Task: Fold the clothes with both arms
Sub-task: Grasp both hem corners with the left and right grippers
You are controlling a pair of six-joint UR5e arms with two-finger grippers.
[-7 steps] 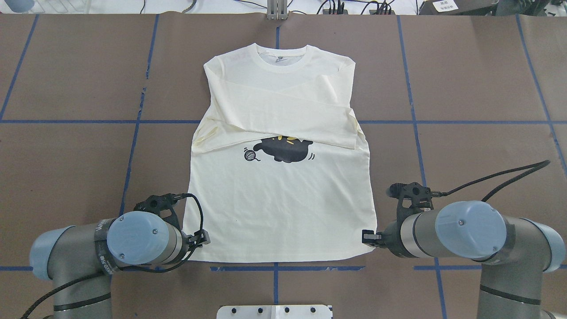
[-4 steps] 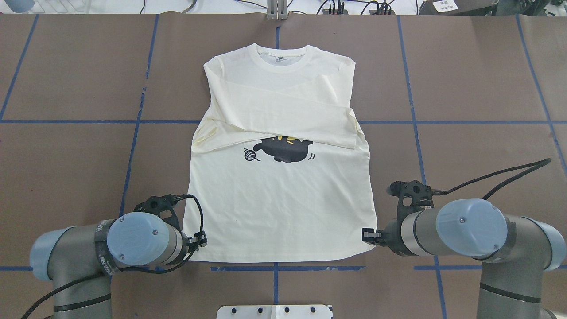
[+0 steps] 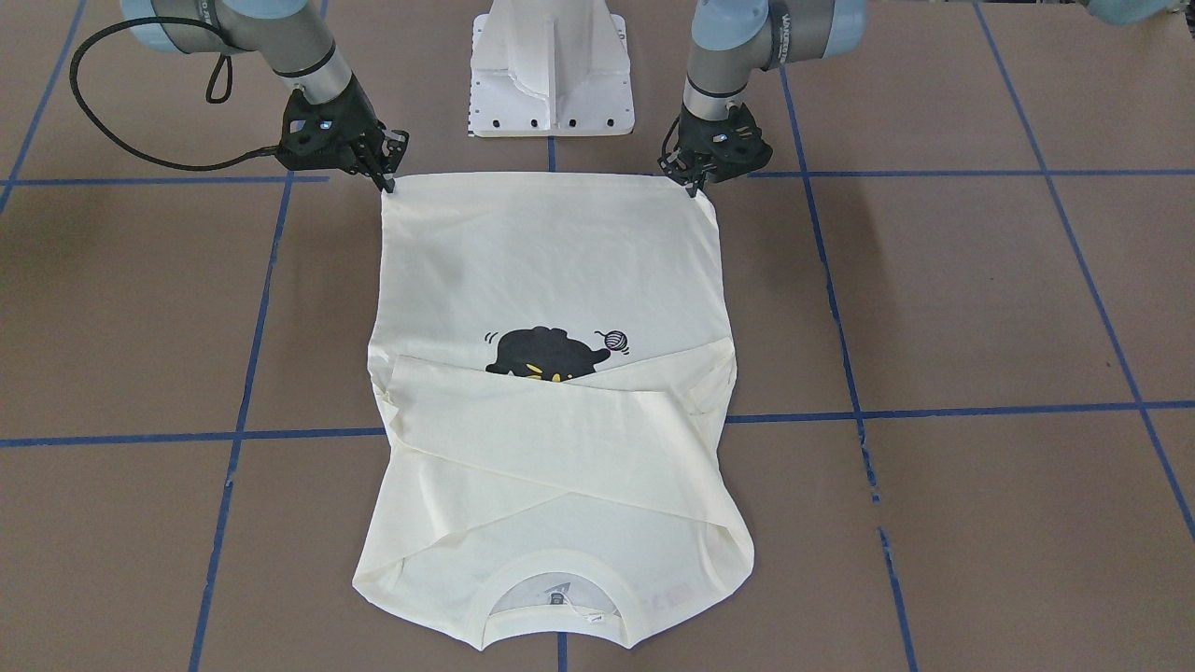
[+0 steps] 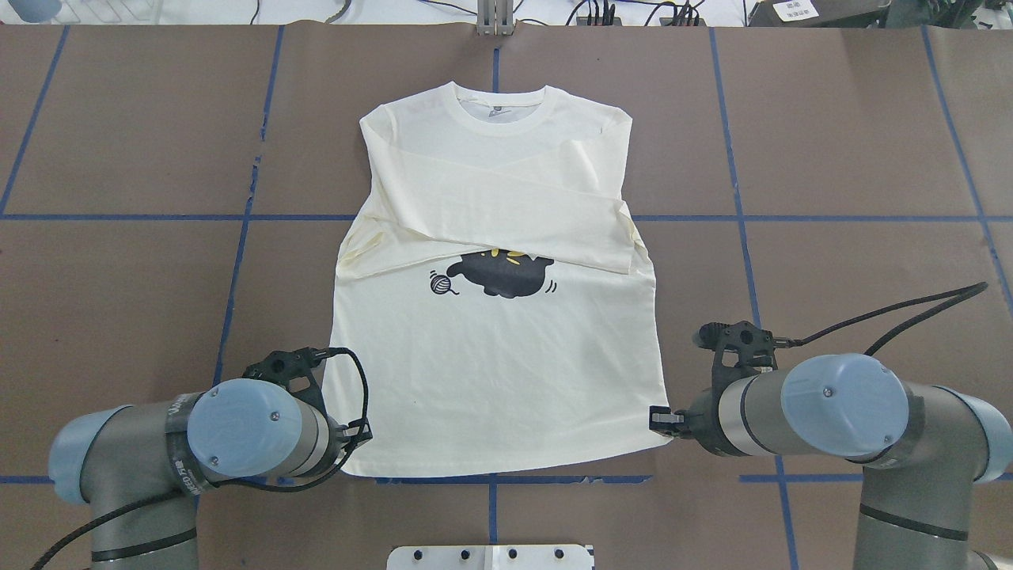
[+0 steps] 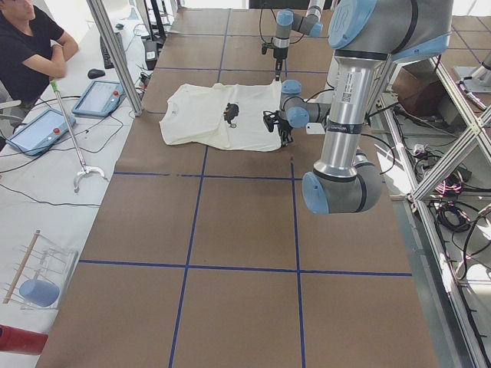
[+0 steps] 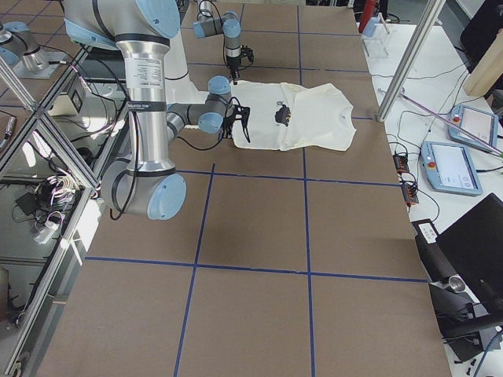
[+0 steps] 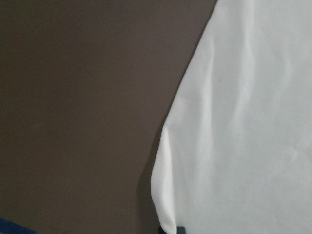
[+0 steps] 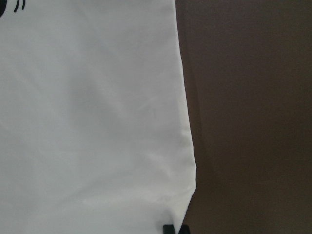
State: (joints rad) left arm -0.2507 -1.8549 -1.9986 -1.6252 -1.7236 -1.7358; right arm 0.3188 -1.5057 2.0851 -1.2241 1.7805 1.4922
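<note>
In the overhead view, nearest the robot at the lower left of the frame, we find the left gripper (image 4: 360, 433) at the lower left hem corner of the cream T-shirt (image 4: 498, 380). At the lower right, the right gripper (image 4: 657, 418) sits at the opposite hem corner. Each wrist view shows a hem corner running down into a dark fingertip at the bottom edge of the frame, with a shadow under the cloth on the table side. We therefore judge that each pair of fingers is pressed together on a pinch of hem, the corners raised slightly off the brown table (image 4: 119, 317).

Beyond the grippers, the body of the shirt lies flat and print side up in the middle of the frame. Farther up, the black cat print (image 4: 506, 273) and its yarn ball (image 4: 439, 283) show just below the two sleeves (image 4: 491, 214), which are folded in and crossed over the chest. Farthest, at the top centre, the collar (image 4: 498, 107) lies flat.

We read the step in hand as the bottom-to-top fold: the sleeves are in and the hem is gripped, but the carry is not yet made. The next move calls for both arms to raise the hem together, level and at one pace. They then carry it forward over the print and sleeves and lay it near the collar. Uneven travel would skew the fold, and too low a lift could drag the crossed sleeves out of place.
</note>
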